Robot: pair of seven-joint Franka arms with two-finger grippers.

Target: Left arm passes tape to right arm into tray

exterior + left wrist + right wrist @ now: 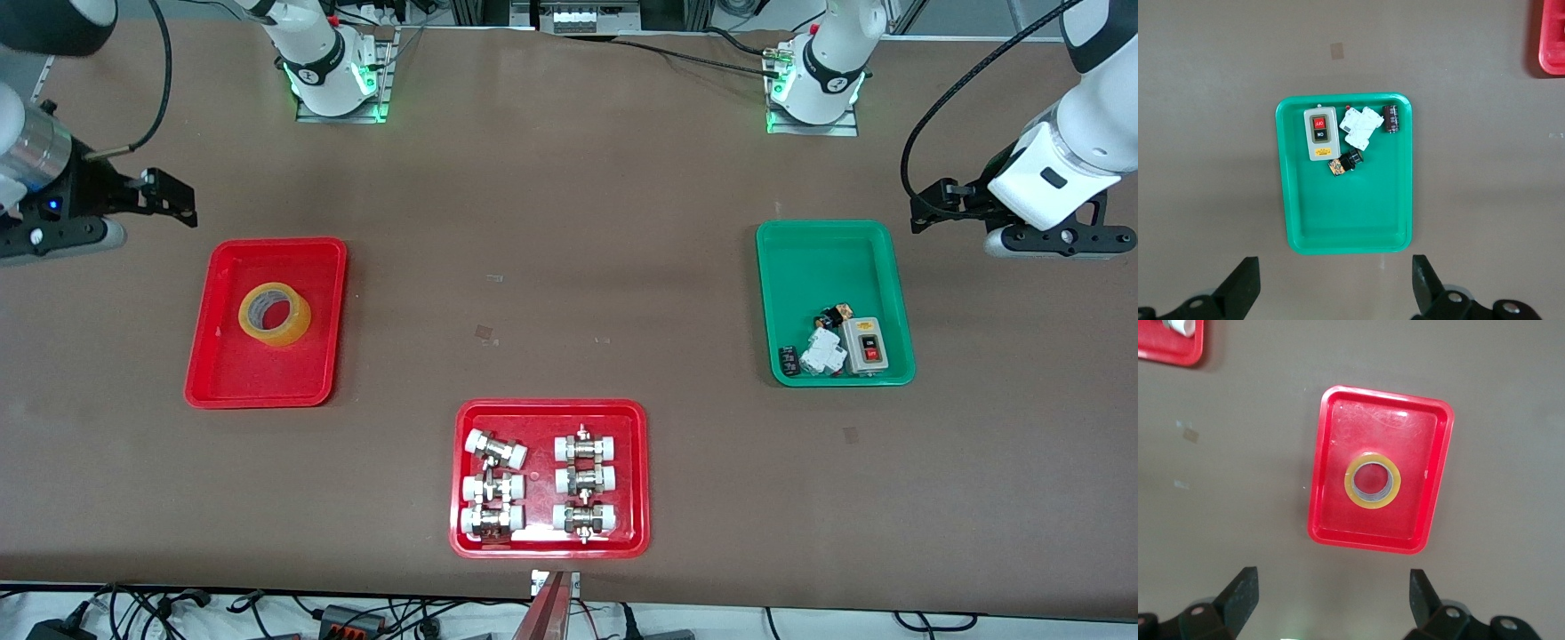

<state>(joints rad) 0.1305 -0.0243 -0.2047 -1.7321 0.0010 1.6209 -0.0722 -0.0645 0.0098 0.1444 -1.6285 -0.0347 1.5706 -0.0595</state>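
Tape (pixel 275 314) in tray (pixel 222 373); right arm (pixel 27 151) cut off.

This looks like a robotics lab: two white robot arms (pixel 311 53) (pixel 831 67) bolted by metal base plates to a wide brown work table (pixel 551 204), their bases lit green, with black cables (pixel 222 613) and power strips along the table's edge, and sorted plastic trays of metal pipe fittings (pixel 533 484) and electrical parts (pixel 840 342).

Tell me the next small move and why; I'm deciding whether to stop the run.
Probably none beyond letting the right arm finish drawing back while the left stays parked: the tape already lies flat in the plain red tray, and the left gripper and right gripper are open, empty, off to the table's ends.
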